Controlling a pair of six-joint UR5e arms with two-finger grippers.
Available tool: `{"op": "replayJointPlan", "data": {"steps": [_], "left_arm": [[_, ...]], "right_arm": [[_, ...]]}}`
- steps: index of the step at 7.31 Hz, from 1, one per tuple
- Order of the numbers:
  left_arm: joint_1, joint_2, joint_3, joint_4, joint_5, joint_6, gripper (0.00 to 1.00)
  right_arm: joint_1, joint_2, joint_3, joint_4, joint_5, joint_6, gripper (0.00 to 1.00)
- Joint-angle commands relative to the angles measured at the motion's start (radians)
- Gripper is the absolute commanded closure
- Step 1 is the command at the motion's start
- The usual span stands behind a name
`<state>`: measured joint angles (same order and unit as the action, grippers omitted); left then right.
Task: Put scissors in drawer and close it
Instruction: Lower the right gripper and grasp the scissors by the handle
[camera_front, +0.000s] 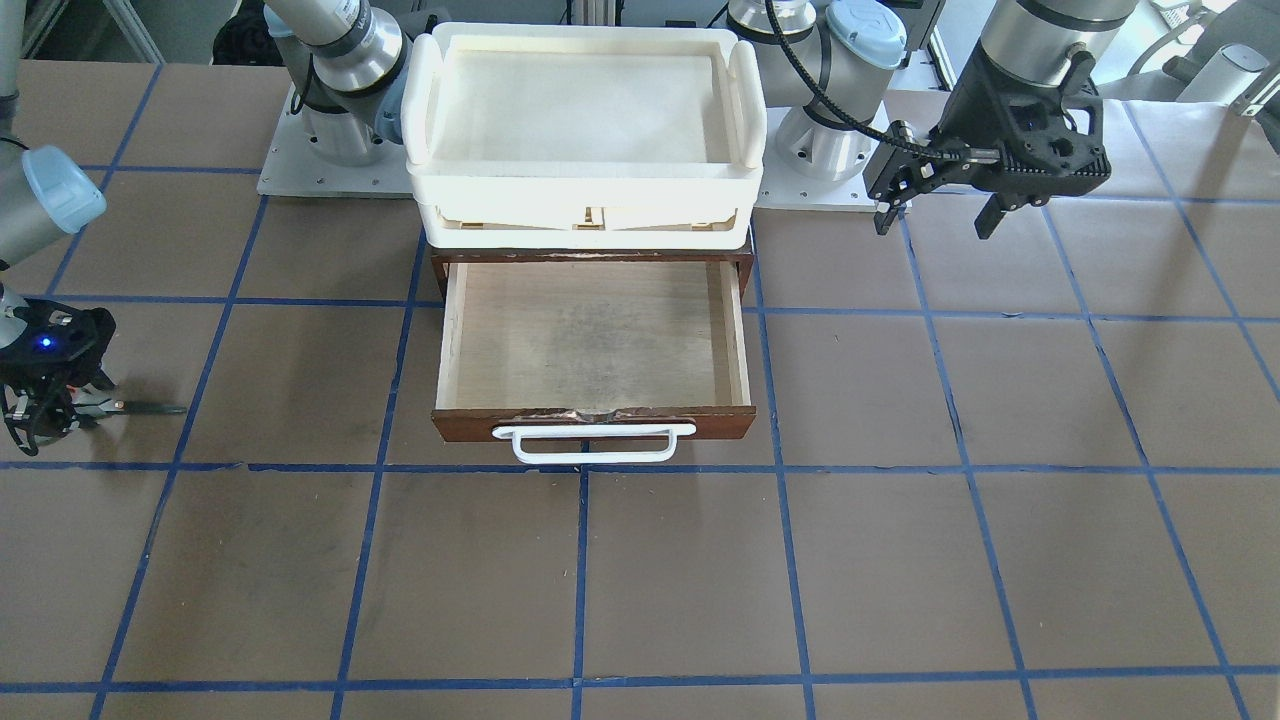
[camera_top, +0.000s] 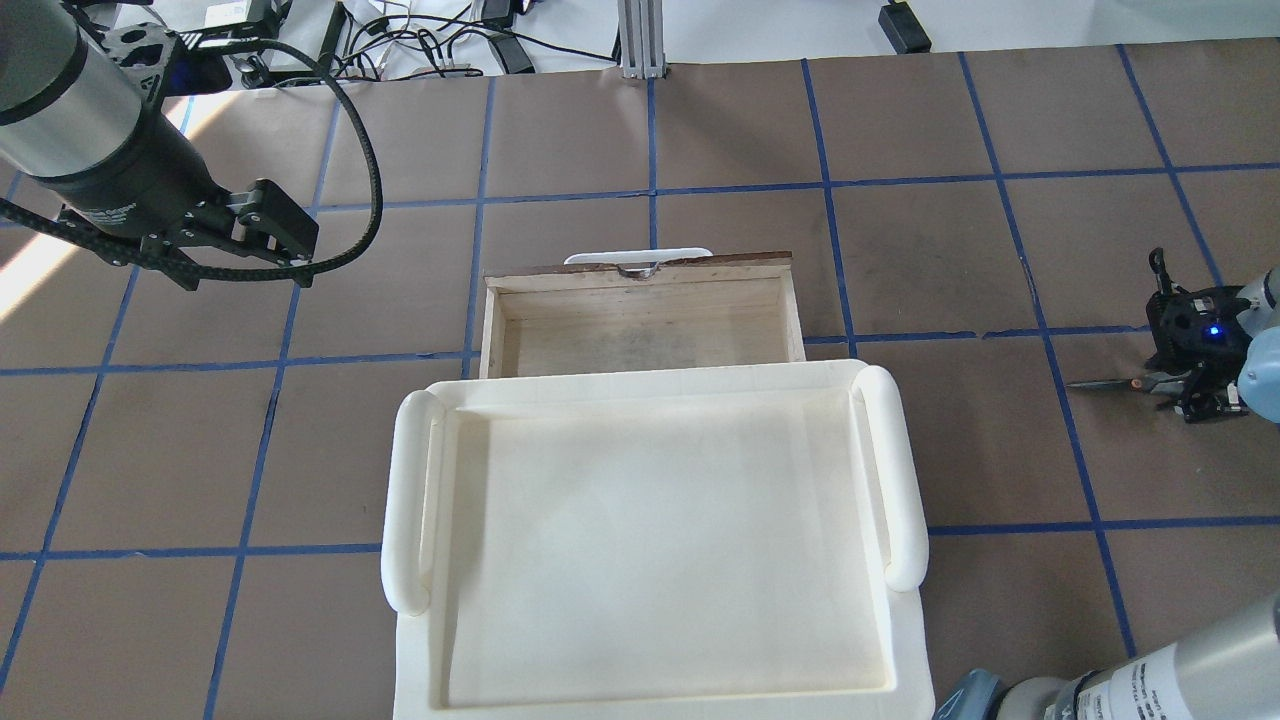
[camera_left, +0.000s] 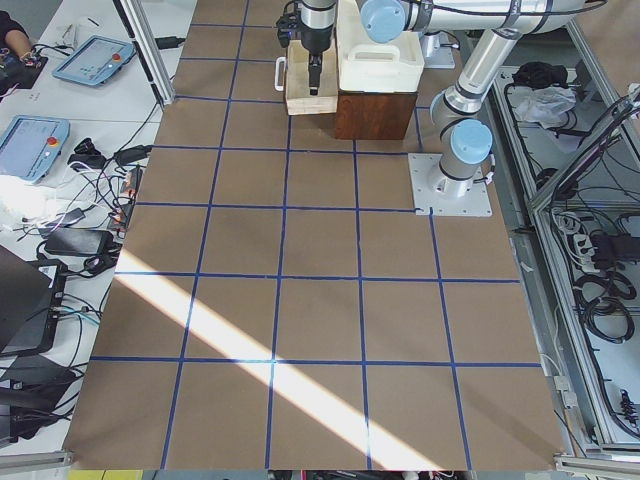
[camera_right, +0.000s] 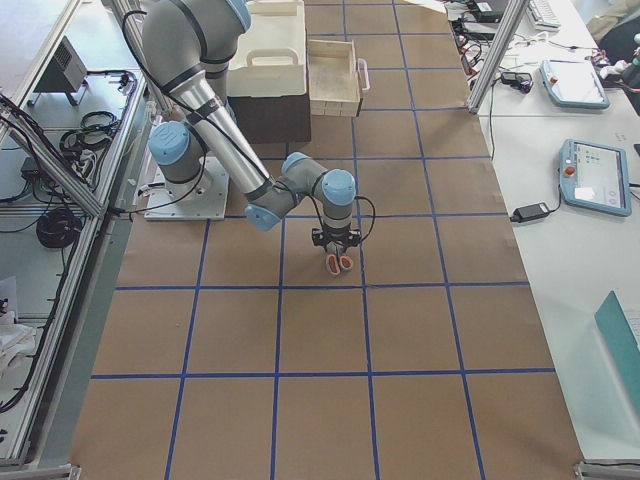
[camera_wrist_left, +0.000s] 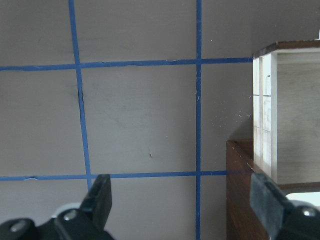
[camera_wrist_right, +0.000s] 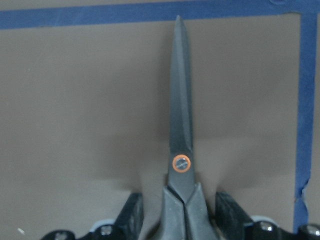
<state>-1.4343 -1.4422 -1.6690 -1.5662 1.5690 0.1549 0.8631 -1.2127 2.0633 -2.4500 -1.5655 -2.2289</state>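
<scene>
Front-facing view: scissors (camera_front: 140, 407) lie on the table (camera_front: 900, 560), well apart from the open drawer (camera_front: 720, 422), long axis and tips directed toward it. Right wrist view: right pincer (camera_wrist_right: 180, 197) spread, fingers (camera_wrist_right: 132, 217) flanking the shanks with gaps. Left wrist view: left pincer (camera_wrist_left: 181, 185) spread.

The brown surface (camera_front: 900, 560) is ruled into squares by blue tape lines (camera_front: 581, 570). At the robot's edge a dark wooden cabinet (camera_left: 375, 115) stands on it, with a pale base plate (camera_front: 280, 180) at each side. The scissors (camera_wrist_right: 181, 125) lie flat near its right-hand end.
</scene>
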Motion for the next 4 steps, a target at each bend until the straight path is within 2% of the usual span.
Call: {"op": "replayJointPlan", "data": {"steps": [1, 3, 4], "left_arm": [[0.000, 0.000, 0.000, 0.000, 0.000, 0.000, 0.00], [0.000, 0.000, 0.000, 0.000, 0.002, 0.000, 0.00], [0.000, 0.000, 0.000, 0.000, 0.000, 0.000, 0.00]], "right_arm": [[-0.001, -0.001, 0.000, 0.002, -0.001, 0.003, 0.52], [-0.004, -0.002, 0.000, 0.003, -0.001, 0.006, 0.60], [-0.007, -0.004, 0.000, 0.002, -0.001, 0.008, 0.67]]}}
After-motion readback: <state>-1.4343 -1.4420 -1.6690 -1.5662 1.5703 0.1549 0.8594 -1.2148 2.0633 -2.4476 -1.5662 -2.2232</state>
